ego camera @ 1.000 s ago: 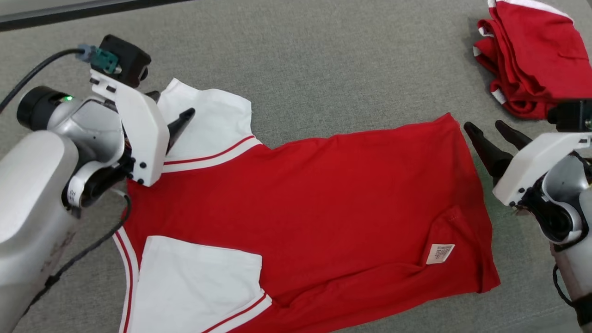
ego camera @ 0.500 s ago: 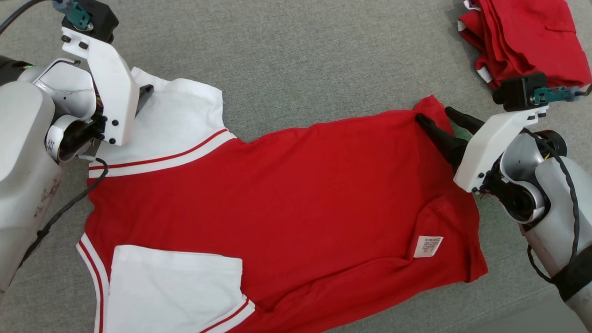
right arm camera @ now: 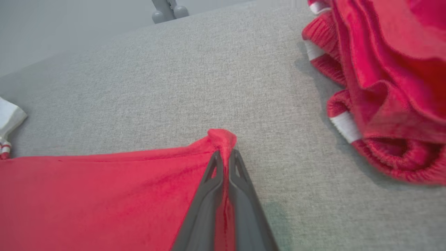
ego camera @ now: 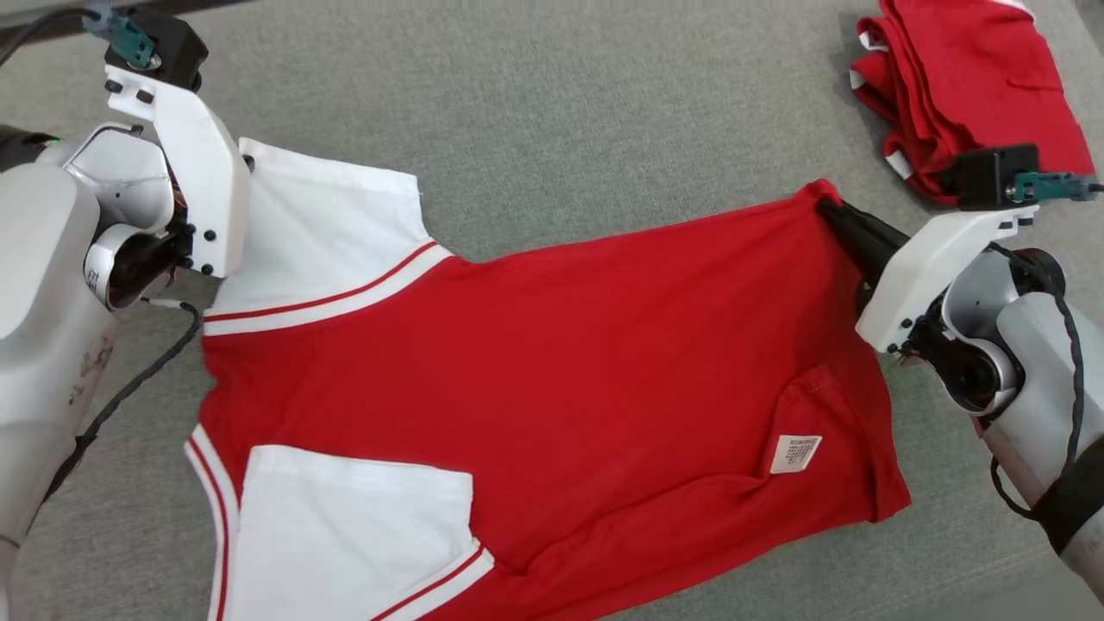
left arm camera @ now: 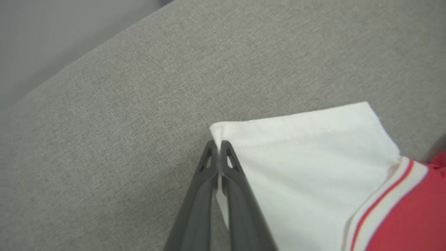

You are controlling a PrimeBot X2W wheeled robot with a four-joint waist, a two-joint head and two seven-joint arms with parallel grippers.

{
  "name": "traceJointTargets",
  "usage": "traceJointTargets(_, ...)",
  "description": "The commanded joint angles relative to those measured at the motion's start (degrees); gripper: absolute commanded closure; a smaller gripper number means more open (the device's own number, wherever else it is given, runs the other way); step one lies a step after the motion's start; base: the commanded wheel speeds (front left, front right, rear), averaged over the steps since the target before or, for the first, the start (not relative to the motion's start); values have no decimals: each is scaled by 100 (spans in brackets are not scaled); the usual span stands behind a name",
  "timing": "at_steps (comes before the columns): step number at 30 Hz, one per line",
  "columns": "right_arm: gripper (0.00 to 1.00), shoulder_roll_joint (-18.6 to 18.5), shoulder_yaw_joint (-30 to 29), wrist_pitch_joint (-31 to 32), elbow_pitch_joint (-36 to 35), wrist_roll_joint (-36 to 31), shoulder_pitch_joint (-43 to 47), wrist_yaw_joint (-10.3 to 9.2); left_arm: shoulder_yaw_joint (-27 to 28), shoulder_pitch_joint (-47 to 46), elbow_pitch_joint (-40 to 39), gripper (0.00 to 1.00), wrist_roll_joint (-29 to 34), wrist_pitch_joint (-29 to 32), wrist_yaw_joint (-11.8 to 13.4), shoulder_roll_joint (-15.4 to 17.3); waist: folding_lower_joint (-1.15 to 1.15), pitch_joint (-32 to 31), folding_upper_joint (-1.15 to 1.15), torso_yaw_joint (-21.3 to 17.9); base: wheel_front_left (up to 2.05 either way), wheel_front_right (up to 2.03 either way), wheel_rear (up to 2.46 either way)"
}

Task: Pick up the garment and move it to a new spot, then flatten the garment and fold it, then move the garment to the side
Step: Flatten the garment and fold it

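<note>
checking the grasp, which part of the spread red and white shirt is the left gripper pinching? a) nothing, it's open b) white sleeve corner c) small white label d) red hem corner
b: in the left wrist view the left gripper is shut on the corner of the white sleeve of the red and white shirt.

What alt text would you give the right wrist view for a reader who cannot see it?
The right gripper, shut, pinches a corner of the red garment lying on a grey cloth surface. A heap of red clothes sits at the upper right, apart from it.
</note>
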Motion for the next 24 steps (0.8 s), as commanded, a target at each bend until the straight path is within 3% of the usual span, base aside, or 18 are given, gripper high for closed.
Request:
traceJointTargets(1,100,-66,-15,-92,82,37,3,-4,28,70,32,100,-45,-60,-35,4,0,-193,0,102,0,0,0)
traceJointTargets(12,100,-246,376,-250,299,199,294,-3,31,573,-181,100,-626,133,-117,106,0,-1027,0,373,0,0,0)
traceJointTargets(24,100,-723,1018,17,218,163,580,-4,-134,1451,-1659,100,-1450,1337,-61,799,0,-1552,0,541,0,0,0)
